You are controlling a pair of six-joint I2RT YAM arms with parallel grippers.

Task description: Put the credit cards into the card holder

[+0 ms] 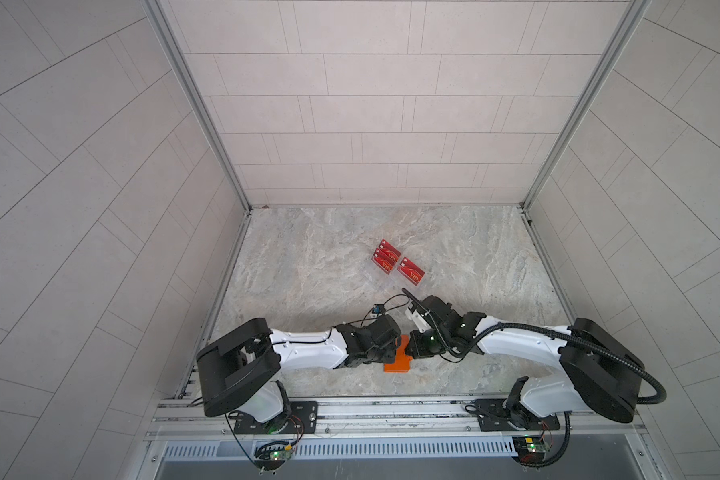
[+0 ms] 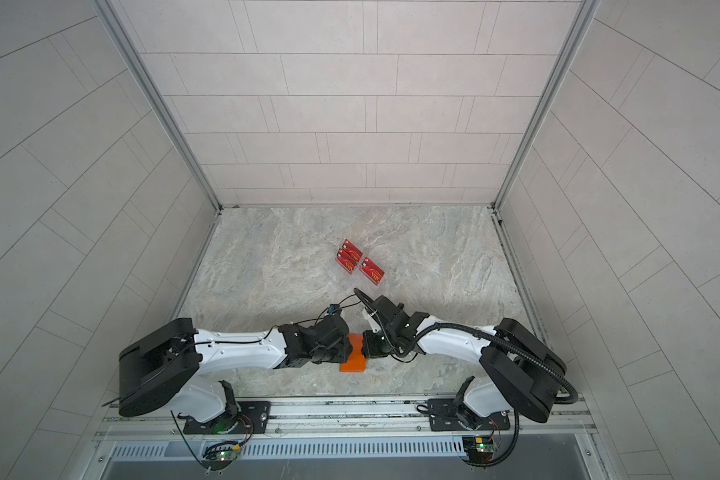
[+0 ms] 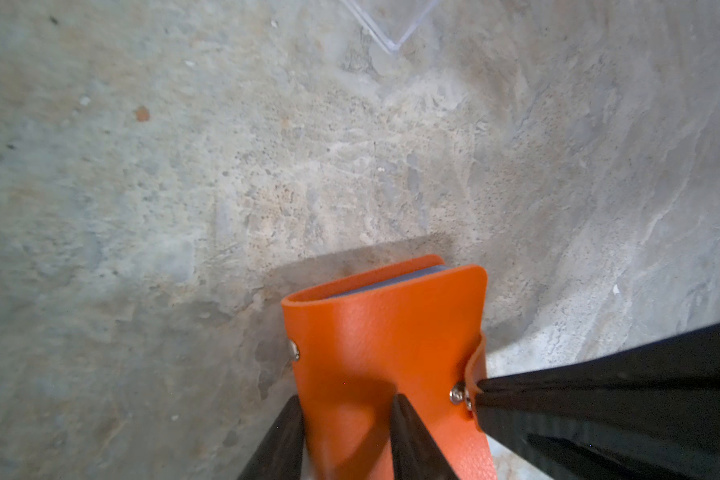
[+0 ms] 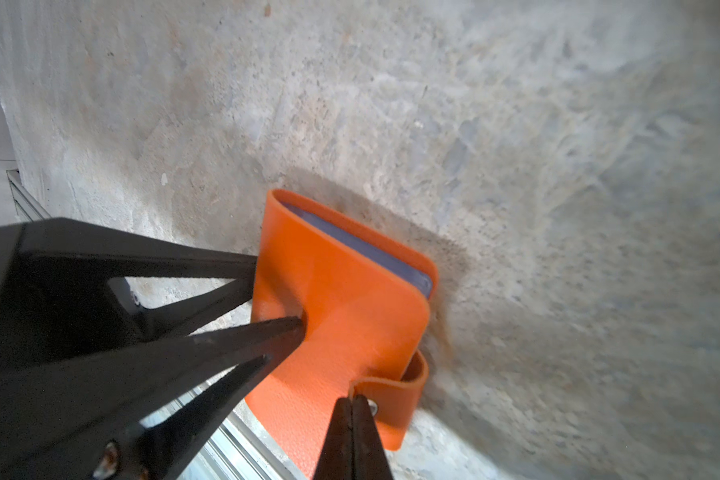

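- The card holder (image 1: 398,365) lies near the front of the bench (image 1: 308,266), between the two arms. It looks shut, with its snap (image 3: 457,392) undone.
- The left pincer (image 3: 345,401) is part open and squeezes the holder at its folded side. One finger presses a dent into the cover.
- The right pincer (image 4: 352,401) is closed tight on the strap tab (image 4: 391,395).
- If the right one pulls, the thin strap may slip out.
- Or the whole holder may slide out of the left pincer.
- A hard tug could also push the holder toward the metal rail (image 1: 391,409) at the front.
- The red credit cards (image 1: 395,262) sit in a clear rack (image 3: 385,39), farther back and well apart from the holder.
- The bench looks like flat grey-brown stone. Pale tiled walls (image 1: 350,104) stand on three sides.
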